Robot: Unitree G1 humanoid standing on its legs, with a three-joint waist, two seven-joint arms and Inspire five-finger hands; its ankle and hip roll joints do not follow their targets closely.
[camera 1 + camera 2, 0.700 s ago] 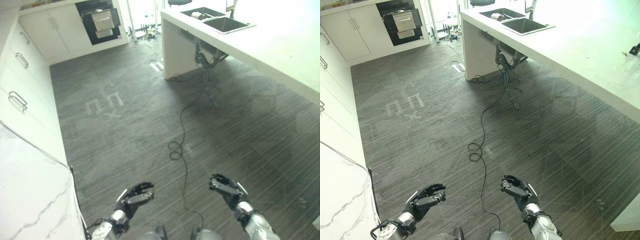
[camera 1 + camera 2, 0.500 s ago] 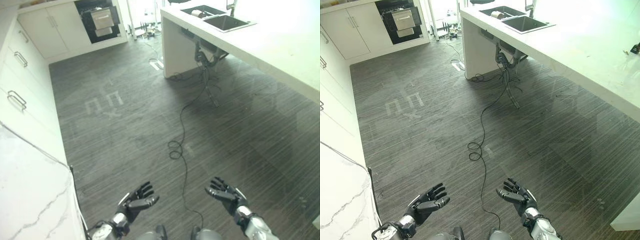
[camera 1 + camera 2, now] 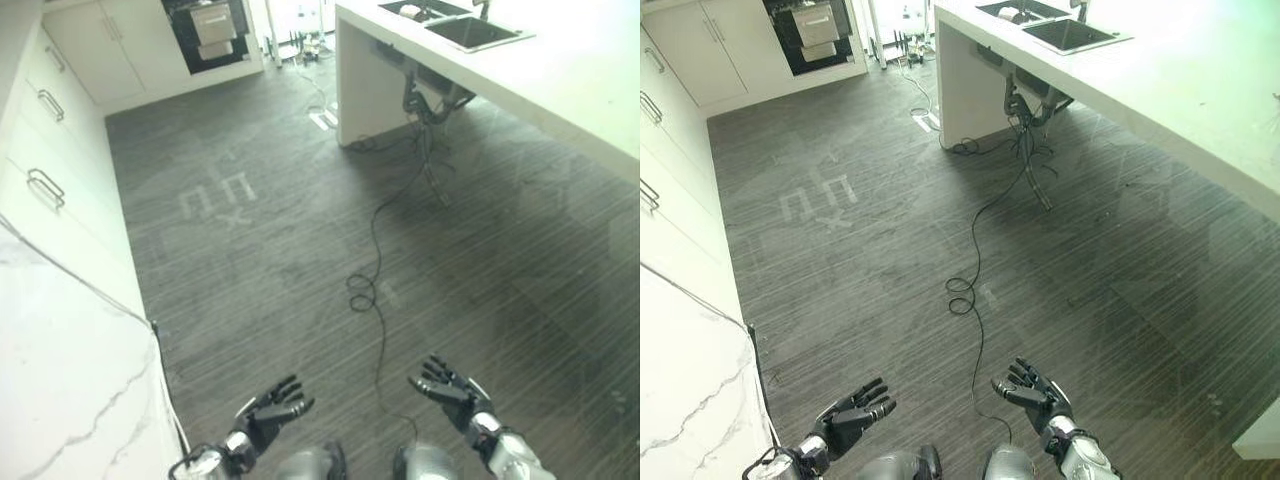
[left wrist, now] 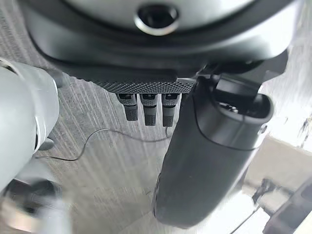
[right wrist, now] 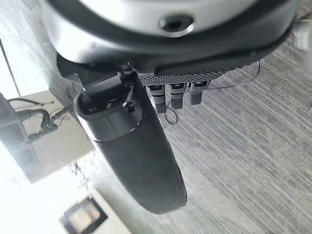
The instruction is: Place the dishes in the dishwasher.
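Note:
Both hands hover low over the dark striped floor with straight, spread fingers and nothing in them. My left hand (image 3: 268, 411) is at the bottom left, my right hand (image 3: 445, 386) at the bottom right. A double sink (image 3: 470, 28) is set in the white island counter (image 3: 560, 80) at the far right; a dish (image 3: 410, 11) lies in its farther basin. A closed dark appliance (image 3: 215, 30) with a cloth hanging on its front stands in the far white cabinets. In the wrist views the left hand's fingers (image 4: 146, 107) and the right hand's fingers (image 5: 175, 95) point out over the floor.
White drawers with metal handles (image 3: 45, 185) line the left side, above a marbled white counter (image 3: 70, 400). A thin black cable (image 3: 375, 280) runs across the floor from under the island. Taped marks (image 3: 215, 198) lie on the floor.
Both hands have gone from curled to straight, spread fingers. The camera has shifted, so the whole scene sits a little higher and to the right.

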